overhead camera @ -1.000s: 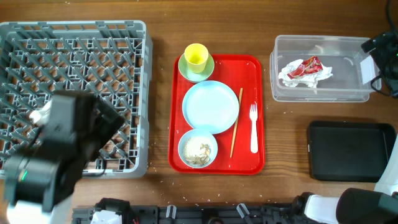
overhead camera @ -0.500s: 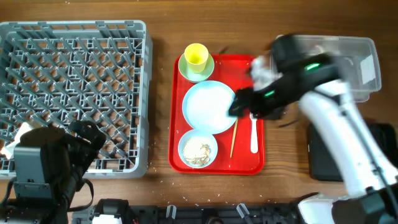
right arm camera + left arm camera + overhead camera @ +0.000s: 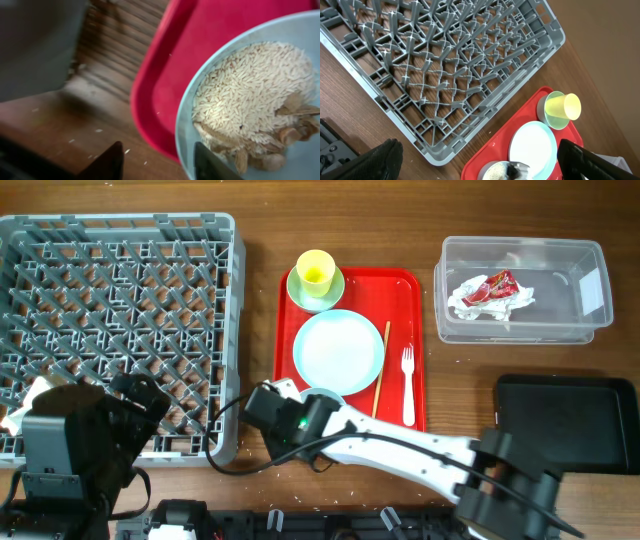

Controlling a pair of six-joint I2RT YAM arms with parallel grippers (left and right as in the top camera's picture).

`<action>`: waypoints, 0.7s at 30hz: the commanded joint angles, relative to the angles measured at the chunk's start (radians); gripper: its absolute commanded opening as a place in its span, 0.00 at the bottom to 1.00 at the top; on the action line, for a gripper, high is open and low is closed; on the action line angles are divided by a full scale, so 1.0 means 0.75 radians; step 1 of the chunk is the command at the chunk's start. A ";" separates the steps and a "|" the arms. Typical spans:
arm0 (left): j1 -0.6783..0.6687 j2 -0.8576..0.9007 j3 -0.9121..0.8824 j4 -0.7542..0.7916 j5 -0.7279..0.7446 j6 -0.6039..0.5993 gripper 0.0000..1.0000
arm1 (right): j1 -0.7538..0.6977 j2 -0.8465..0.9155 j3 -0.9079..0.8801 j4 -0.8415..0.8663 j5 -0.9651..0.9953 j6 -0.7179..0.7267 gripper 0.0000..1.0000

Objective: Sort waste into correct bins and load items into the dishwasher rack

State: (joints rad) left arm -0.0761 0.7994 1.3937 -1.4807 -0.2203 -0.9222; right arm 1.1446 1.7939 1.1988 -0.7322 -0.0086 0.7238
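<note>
R gripper (image 3: 158, 161) at bowl (image 3: 181, 127) of rice (image 3: 250, 95), near-left of red tray (image 3: 210, 30): jaws astride rim, not clamped. L gripper (image 3: 480, 157) released, by rack (image 3: 445, 75) near edge.

I have the grey rack (image 3: 120, 222) at 9 o'clock. The clear tub (image 3: 560, 290) at 2 holds the red wrapper (image 3: 490, 288). The black tray (image 3: 565, 420) lies flat at 4. In the centre is the blue plate (image 3: 338, 350). At its 12 the yellow cup (image 3: 316, 270) stands upright on the green saucer (image 3: 297, 295). The chopstick (image 3: 380, 375) and white fork (image 3: 407, 385) lie at its 3, and the bowl (image 3: 184, 125) of rice (image 3: 245, 95) is at its 6.
</note>
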 commanded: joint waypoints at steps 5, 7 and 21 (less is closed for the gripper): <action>0.007 0.000 0.011 0.003 -0.026 0.003 1.00 | 0.011 0.119 -0.004 0.004 0.138 -0.045 0.28; 0.007 0.000 0.011 0.003 -0.026 0.003 1.00 | 0.011 0.119 -0.004 0.002 0.160 -0.058 0.15; 0.007 0.000 0.011 0.003 -0.026 0.003 1.00 | 0.011 0.117 0.223 -0.349 0.358 -0.083 0.04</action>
State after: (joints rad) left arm -0.0761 0.7994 1.3937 -1.4811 -0.2203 -0.9218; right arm 1.1503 1.8664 1.3075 -0.9421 0.1535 0.6617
